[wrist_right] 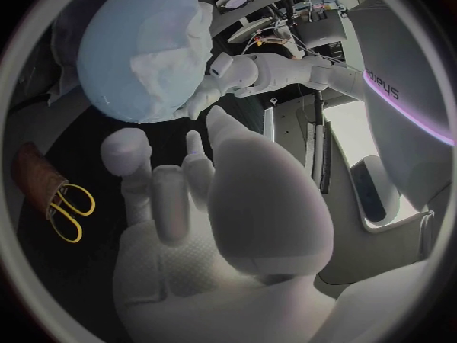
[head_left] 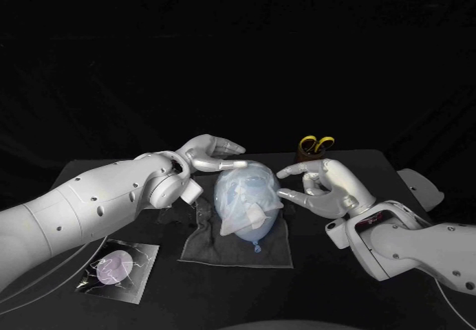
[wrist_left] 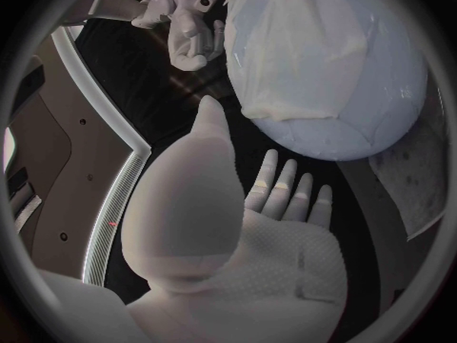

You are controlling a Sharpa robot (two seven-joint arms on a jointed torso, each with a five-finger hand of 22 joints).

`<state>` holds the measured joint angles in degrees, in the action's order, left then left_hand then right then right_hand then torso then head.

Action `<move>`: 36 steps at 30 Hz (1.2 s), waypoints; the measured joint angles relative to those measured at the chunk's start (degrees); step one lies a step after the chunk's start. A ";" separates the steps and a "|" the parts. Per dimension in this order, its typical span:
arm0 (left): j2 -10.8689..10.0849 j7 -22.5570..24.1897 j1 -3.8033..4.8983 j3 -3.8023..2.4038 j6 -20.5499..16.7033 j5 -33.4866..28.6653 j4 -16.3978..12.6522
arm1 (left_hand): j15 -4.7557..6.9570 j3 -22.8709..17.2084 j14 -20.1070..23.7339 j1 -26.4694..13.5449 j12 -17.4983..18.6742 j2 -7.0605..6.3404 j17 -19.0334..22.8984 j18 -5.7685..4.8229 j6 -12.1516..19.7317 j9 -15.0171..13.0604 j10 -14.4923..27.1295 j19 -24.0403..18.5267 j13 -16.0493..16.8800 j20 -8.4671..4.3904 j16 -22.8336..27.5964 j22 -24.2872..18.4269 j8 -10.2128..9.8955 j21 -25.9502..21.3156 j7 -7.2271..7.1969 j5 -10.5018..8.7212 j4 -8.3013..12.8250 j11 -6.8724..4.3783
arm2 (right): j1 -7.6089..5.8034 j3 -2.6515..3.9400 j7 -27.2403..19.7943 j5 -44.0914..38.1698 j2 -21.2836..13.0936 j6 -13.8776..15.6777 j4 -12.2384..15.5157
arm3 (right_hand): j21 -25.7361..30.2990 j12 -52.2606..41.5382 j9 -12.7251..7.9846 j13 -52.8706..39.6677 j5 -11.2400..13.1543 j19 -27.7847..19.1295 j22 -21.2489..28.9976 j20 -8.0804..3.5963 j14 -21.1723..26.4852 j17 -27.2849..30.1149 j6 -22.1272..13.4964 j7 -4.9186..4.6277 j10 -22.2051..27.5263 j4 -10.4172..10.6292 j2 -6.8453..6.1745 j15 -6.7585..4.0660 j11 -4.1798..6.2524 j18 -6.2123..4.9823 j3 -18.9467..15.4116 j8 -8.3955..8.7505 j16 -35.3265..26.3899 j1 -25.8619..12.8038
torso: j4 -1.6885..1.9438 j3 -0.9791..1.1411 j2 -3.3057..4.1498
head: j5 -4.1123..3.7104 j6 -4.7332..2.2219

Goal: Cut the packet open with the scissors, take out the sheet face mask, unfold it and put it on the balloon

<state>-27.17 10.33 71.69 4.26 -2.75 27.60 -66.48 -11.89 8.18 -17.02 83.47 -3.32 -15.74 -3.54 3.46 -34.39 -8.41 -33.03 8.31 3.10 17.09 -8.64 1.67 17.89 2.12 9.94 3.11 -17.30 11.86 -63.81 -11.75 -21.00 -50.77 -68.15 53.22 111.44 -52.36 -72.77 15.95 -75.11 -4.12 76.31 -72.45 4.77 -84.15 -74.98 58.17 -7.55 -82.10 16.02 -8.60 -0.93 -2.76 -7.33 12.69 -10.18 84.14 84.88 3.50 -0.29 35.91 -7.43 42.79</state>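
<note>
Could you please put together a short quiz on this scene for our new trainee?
1. True or false: the white sheet face mask is draped on the pale blue balloon.
2. Where are the yellow-handled scissors? A) on top of the packet; B) in the brown holder at the far side of the table; C) under the balloon.
3. Fill in: the shiny packet lies on the table beside the robot's ___ arm.

Key: 1 true; 2 B; 3 left.
</note>
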 measured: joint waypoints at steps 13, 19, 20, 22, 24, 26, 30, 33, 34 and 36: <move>-6.61 2.83 -0.02 0.04 -1.94 -4.02 -6.11 | -0.51 0.00 -1.38 0.69 0.00 0.68 -0.21 0.00 -1.07 -0.28 -1.33 1.40 0.00 -0.06 -0.08 0.17 0.50 0.28 0.18 0.00 0.00 -0.06 | -0.47 -0.04 5.96 3.31 -3.02 -2.68 -1.26 | -13.37 -10.90 -0.21 0.32 -0.44 5.38 -2.51 -0.34 0.21 -0.11 0.99 0.58 -2.06 0.01 0.47 -0.21 0.39 2.13 -0.02 -0.50 5.11 -0.45 | -0.07 -0.01 0.00 | -0.45 0.57; -14.48 4.63 -0.04 0.23 -5.62 -7.33 -12.45 | 0.43 -5.54 -22.53 3.65 -3.21 4.97 -5.06 0.14 -6.16 -1.44 -15.23 26.89 1.16 -0.55 -10.51 5.40 2.58 10.63 0.75 0.00 0.31 0.87 | -0.44 -0.57 10.00 3.21 -4.89 -6.09 -0.56 | -16.09 -12.96 -0.29 0.16 -0.44 6.12 -2.50 -0.29 0.21 -0.09 0.99 0.59 -2.07 -0.37 0.46 -0.21 0.38 2.15 -0.75 -0.68 5.66 -0.47 | -0.15 0.04 -0.07 | -0.96 1.22; -15.75 4.90 -0.05 0.29 -6.29 -7.81 -13.40 | 0.97 -6.12 -24.72 4.03 -3.57 5.71 -5.70 1.07 -6.75 -1.56 -16.46 29.59 1.20 -0.70 -11.79 5.98 2.73 12.04 0.84 0.00 0.38 0.68 | -0.36 -0.71 10.50 3.18 -5.15 -6.57 -0.42 | -16.15 -12.98 -0.29 0.16 -0.44 6.18 -2.50 -0.35 0.21 -0.08 1.00 0.59 -2.07 -0.37 0.24 -0.21 0.38 2.15 -0.75 -0.67 5.66 -0.69 | -0.15 0.06 -0.08 | -1.14 1.30; -18.55 5.45 -0.04 0.62 -7.89 -8.80 -15.63 | 2.68 -7.13 -30.55 4.93 -4.78 7.34 -8.02 4.20 -8.40 -1.84 -19.81 36.26 1.43 -1.34 -16.22 7.64 3.30 16.00 1.09 -0.10 0.47 -0.56 | -0.13 -1.00 11.56 3.10 -5.57 -7.49 -0.06 | -16.49 -13.25 -0.38 0.15 -0.44 6.18 -2.50 -0.35 0.21 -0.06 1.00 0.59 -2.07 -0.27 0.24 -0.21 0.38 2.95 -0.84 -0.67 5.66 -0.68 | -0.13 0.06 -0.12 | -1.37 1.53; -20.85 5.83 -0.05 1.20 -9.16 -9.57 -17.73 | 4.45 -7.27 -35.92 5.46 -6.39 8.43 -10.60 6.32 -9.93 -2.08 -23.51 41.30 1.90 -2.20 -21.08 9.13 3.84 19.42 1.28 -0.10 0.63 -1.99 | 0.18 -1.20 12.35 3.02 -5.84 -8.09 0.20 | -16.52 -13.25 -0.38 0.15 -0.44 6.18 -2.49 -0.36 0.22 0.01 1.00 0.60 -2.06 -0.31 0.24 -0.20 0.38 2.96 -1.00 -0.67 5.66 -0.68 | -0.12 0.06 -0.15 | -1.57 1.76; -23.26 6.13 -0.19 1.93 -10.40 -10.30 -20.07 | 6.06 -7.13 -40.25 5.56 -7.89 8.71 -13.32 6.77 -10.82 -2.11 -26.74 45.27 2.42 -3.92 -25.87 10.64 3.88 22.68 1.53 -0.10 0.74 -3.12 | 0.65 -1.40 13.21 2.89 -6.10 -8.54 0.49 | -16.52 -13.29 -0.45 0.15 -0.44 6.18 -2.48 -0.36 0.22 0.03 1.00 0.60 -2.06 -0.53 0.01 -0.20 0.38 2.97 -1.23 -0.67 5.66 -0.92 | -0.08 0.06 -0.16 | -1.72 2.00; -26.98 6.36 -0.57 4.60 -12.25 -11.37 -24.17 | 8.04 -5.23 -45.14 4.94 -10.05 9.33 -18.19 6.80 -13.03 -2.23 -30.89 49.28 3.45 -6.83 -33.54 13.18 4.51 27.63 1.01 -0.10 0.73 -4.60 | 1.81 -1.56 14.85 2.50 -6.30 -8.83 1.13 | -16.52 -13.72 -0.45 0.15 -0.16 6.18 -2.45 -0.36 0.22 0.08 1.00 0.60 -2.06 -0.50 0.02 -0.20 0.38 2.97 -1.25 -0.67 5.66 -0.91 | -0.07 0.04 -0.18 | -2.10 2.41; -28.96 6.27 -1.54 6.10 -13.42 -11.95 -26.71 | 9.11 -3.64 -47.10 4.50 -11.39 9.77 -22.32 6.80 -14.02 -2.23 -32.44 51.15 4.37 -8.34 -39.54 15.58 4.51 31.70 0.50 -0.10 0.69 -5.42 | 2.67 -1.67 15.92 2.20 -6.27 -8.73 1.68 | -16.52 -13.92 -0.45 0.17 -0.07 6.18 -2.45 -0.36 0.22 0.08 1.00 0.60 -2.05 -0.47 -0.09 -0.19 0.39 2.98 -1.68 -0.67 5.65 -1.02 | -0.07 0.02 -0.18 | -2.33 2.76; -29.40 6.19 -1.94 6.41 -13.80 -12.09 -27.39 | 9.31 -3.06 -47.86 4.46 -11.79 9.81 -23.58 6.79 -14.14 -2.23 -32.65 51.62 4.67 -8.81 -41.29 16.38 4.51 33.07 0.45 -0.10 0.66 -5.62 | 2.86 -1.69 16.18 2.12 -6.20 -8.62 1.81 | -16.52 -13.92 -0.52 0.17 0.15 6.18 -2.45 -0.36 0.22 0.08 1.00 0.60 -2.05 -0.35 -0.30 -0.20 0.39 2.98 -1.87 -0.67 5.65 -1.23 | -0.07 0.02 -0.17 | -2.42 2.82; -30.04 6.00 -2.77 6.89 -14.59 -12.33 -28.60 | 9.63 -2.06 -49.40 4.27 -12.60 10.00 -25.73 6.76 -14.34 -2.23 -32.86 52.65 5.32 -9.39 -44.44 17.97 4.72 35.73 0.27 -0.10 0.71 -5.83 | 3.14 -1.72 16.55 1.97 -5.97 -8.25 2.01 | -16.52 -13.92 -0.63 0.18 0.53 6.18 -2.45 -0.35 0.22 0.08 0.87 0.47 -2.04 -0.27 -0.59 -0.19 0.39 2.98 -2.44 -0.67 5.62 -1.51 | -0.05 0.02 -0.15 | -2.58 3.00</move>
<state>-57.21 16.33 68.92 11.15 -17.34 15.27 -95.08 -2.25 6.12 -66.42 87.74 -15.92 -5.74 -29.27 10.22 -48.73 -10.64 -65.89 60.96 8.43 7.70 -53.08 19.63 22.61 37.85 10.21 3.01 -16.60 6.03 -60.67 -13.47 -4.45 -48.80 -74.12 44.97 113.45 -68.88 -86.69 15.33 -74.92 -3.58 82.49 -74.91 4.42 -83.92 -74.90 59.03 -7.08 -84.15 15.75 -9.19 -1.13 -2.36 -4.35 10.25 -10.85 89.77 83.37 3.44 -0.27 35.76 -10.01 45.79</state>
